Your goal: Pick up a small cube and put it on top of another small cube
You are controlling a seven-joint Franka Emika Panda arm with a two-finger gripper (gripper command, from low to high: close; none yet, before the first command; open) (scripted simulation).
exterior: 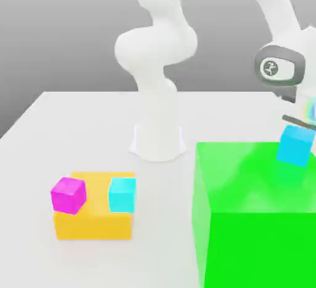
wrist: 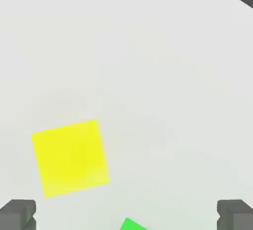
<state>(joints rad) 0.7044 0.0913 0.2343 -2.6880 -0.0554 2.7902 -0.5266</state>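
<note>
The claw [wrist: 126,216] hangs spread wide — gripping nothing — above a yellow cube [wrist: 70,157].

Exterior view facing the arm's base [exterior: 157,138] across the table [exterior: 74,120]; hand view straight down.

The flat white tabletop [exterior: 74,126] carries a large green block [exterior: 259,219] near its front edge, an orange block [exterior: 92,222], and the robot's white base [exterior: 157,144].
</note>
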